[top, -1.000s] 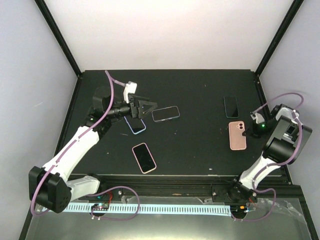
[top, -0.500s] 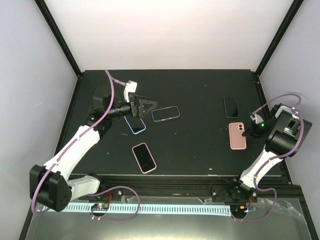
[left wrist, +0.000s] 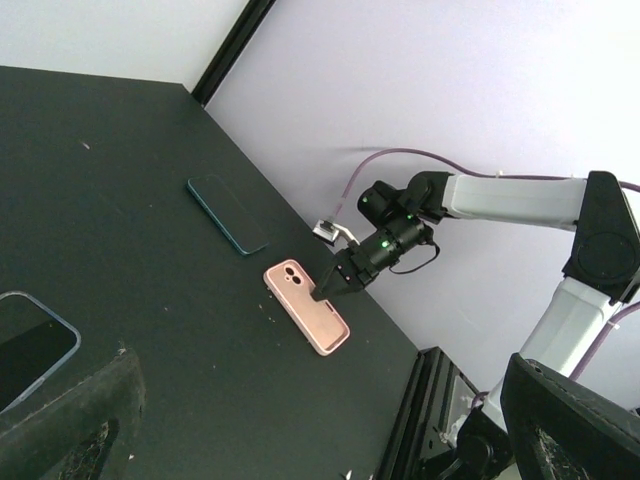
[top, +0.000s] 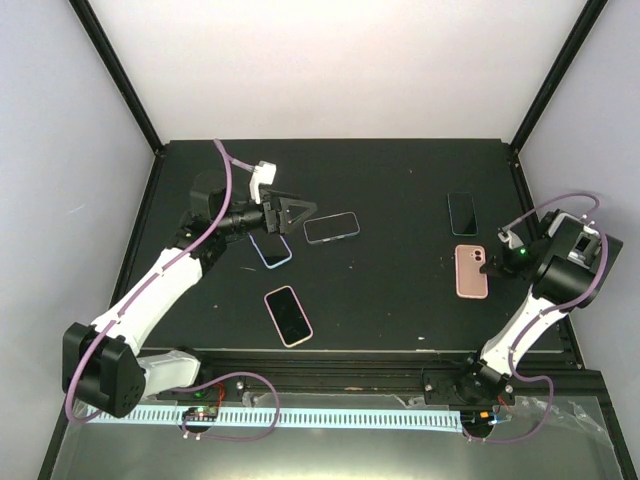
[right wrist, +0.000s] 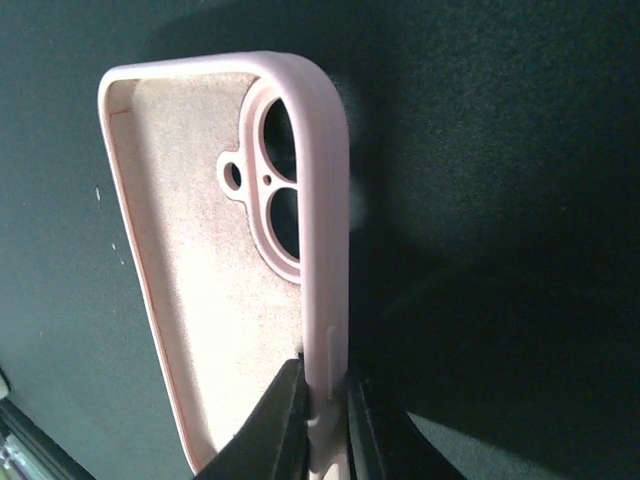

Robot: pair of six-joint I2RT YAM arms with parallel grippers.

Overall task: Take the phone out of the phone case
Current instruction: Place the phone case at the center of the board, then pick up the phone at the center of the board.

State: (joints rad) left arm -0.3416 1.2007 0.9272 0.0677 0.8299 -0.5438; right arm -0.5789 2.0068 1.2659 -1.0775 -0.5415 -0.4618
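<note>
Evidently the pink case (top: 472, 272) sits empty at the right of the table (top: 400, 310), having shifted slightly left within the last second. The right gripper (right wrist: 322, 400) still pinches its side wall, jaws narrow. A bare dark phone (top: 462, 213) lies just beyond on the far side, so removal appears complete. The left gripper (top: 293, 213) hangs wide, holding nothing. Count: one empty case, one bare phone, three cased phones (top: 331, 227) (top: 270, 250) (top: 288, 315), two grippers.

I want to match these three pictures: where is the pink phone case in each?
Overhead view: pink case at the table's right side.
Left wrist view: case just below centre.
Right wrist view: case fills the left half, hollow side showing.
Shared landmark: the right pincer pinching the case's edge, in all three.
</note>
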